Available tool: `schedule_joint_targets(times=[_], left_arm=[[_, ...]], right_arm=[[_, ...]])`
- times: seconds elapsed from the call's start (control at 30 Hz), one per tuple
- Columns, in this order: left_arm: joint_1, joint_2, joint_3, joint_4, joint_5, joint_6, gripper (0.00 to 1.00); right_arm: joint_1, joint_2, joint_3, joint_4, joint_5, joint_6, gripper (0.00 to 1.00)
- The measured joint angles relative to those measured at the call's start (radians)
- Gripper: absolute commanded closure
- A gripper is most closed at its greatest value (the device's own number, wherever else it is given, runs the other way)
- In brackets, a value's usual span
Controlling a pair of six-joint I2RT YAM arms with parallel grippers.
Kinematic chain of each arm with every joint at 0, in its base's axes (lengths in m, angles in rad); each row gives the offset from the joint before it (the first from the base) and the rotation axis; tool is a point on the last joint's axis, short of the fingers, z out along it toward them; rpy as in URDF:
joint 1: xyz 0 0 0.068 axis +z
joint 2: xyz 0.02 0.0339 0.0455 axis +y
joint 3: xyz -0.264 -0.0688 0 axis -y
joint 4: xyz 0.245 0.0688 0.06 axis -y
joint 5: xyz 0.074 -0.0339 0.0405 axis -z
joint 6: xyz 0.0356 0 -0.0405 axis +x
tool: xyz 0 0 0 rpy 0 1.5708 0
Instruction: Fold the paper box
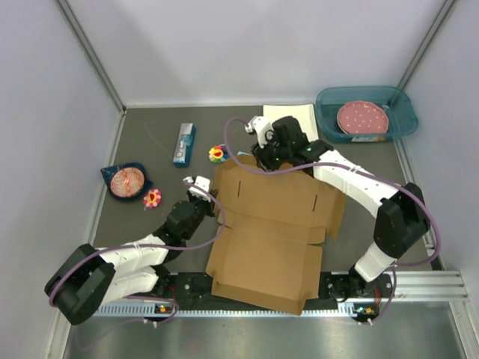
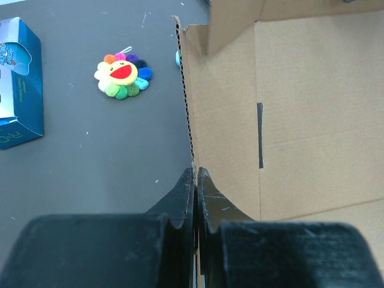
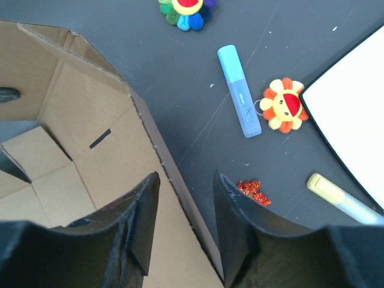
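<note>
The plain brown corrugated cardboard paper box (image 1: pixel 269 224), one in number, is set at the centre of the table (image 1: pixel 150 142). In the top view its long axis is laid roughly 12 to 6 o'clock, with the lid panel spread flat toward 6. Its raised 9 o'clock wall is pinched by the left gripper (image 2: pixel 195 174), whose jaws are closed fully on the cardboard edge. The 12 o'clock wall is straddled by the right gripper (image 3: pixel 186 177). Its jaws stand partly apart, and a gap is seen at the outer finger (image 3: pixel 240 216), so nothing is judged gripped there. That wall lies between the jaws, running 11 to 5 in the wrist view. Two grippers are counted, and the right is the nearer to the far wall.
</note>
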Motion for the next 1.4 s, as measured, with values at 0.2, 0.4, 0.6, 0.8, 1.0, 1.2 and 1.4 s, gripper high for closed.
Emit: schedule_joint_targets(times=[0.2, 0.4, 0.6, 0.8, 1.0, 1.2, 1.4], left_arm=[[-0.002, 0.001, 0.000, 0.001, 0.002, 0.000, 1.00], [-0.003, 0.008, 0.004, -0.001, 0.001, 0.000, 1.00], [-0.004, 0.014, 0.010, -0.001, 0.002, 0.000, 1.00], [-0.005, 0.018, 0.019, -0.002, 0.003, -0.001, 0.96], [-0.006, 0.004, 0.059, -0.053, -0.029, -0.011, 0.54], [-0.006, -0.036, 0.114, -0.208, -0.067, -0.072, 0.41], [-0.006, -0.121, 0.153, -0.406, -0.114, -0.173, 0.40]], right_arm=[[0.008, 0.044, 0.002, 0.006, 0.008, -0.002, 0.54], [0.008, 0.068, 0.021, 0.000, 0.023, -0.006, 0.61], [0.008, 0.068, 0.030, 0.005, 0.023, -0.006, 0.64], [0.013, 0.068, 0.034, -0.003, 0.013, -0.006, 0.89], [0.023, 0.068, 0.034, -0.026, 0.012, -0.023, 1.00], [0.051, 0.064, 0.025, 0.006, 0.101, -0.017, 1.00], [0.098, -0.001, -0.068, 0.056, 0.156, -0.033, 1.00]])
